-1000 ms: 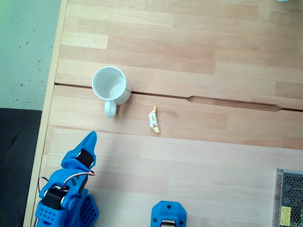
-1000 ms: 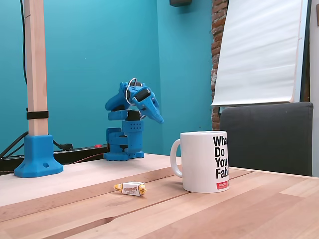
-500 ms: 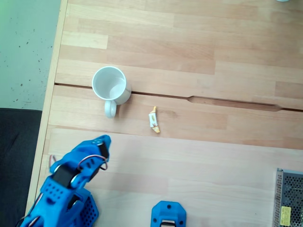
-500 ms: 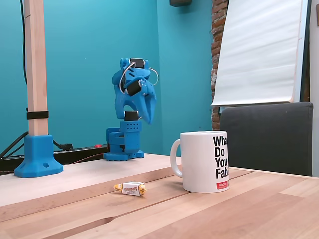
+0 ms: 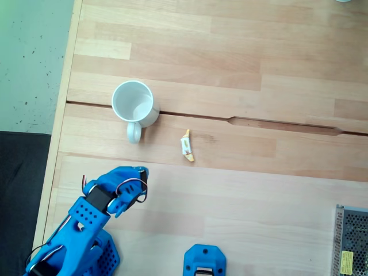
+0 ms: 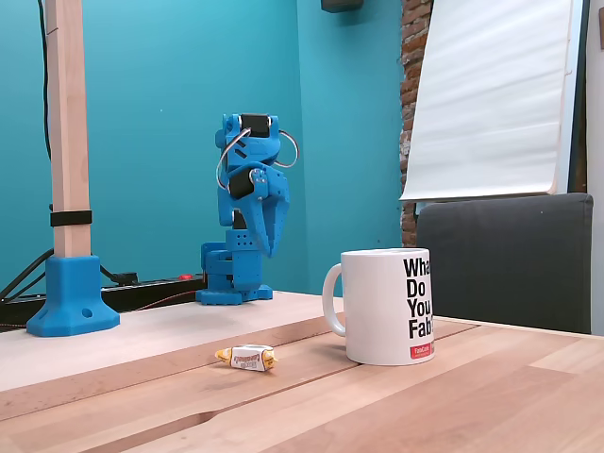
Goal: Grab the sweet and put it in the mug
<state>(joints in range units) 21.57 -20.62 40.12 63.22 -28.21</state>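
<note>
On the wooden worktop (image 5: 241,52), seen from above, the sweet (image 5: 187,146) lies flat just right of the mug (image 5: 134,104), apart from its handle. Long axis runs near-to-far in that view, slightly tilted. Blue arm sits at the lower left; its pincer (image 5: 138,175) points toward the sweet, which lies up and to the right of the tip, well apart. From the low side view the pincer (image 6: 262,243) hangs nose-down, high above the boards, empty; fingers look pressed together or nearly so, though I cannot tell for certain. Sweet (image 6: 246,358) left of mug (image 6: 390,305) there. Reach not yet made.
</note>
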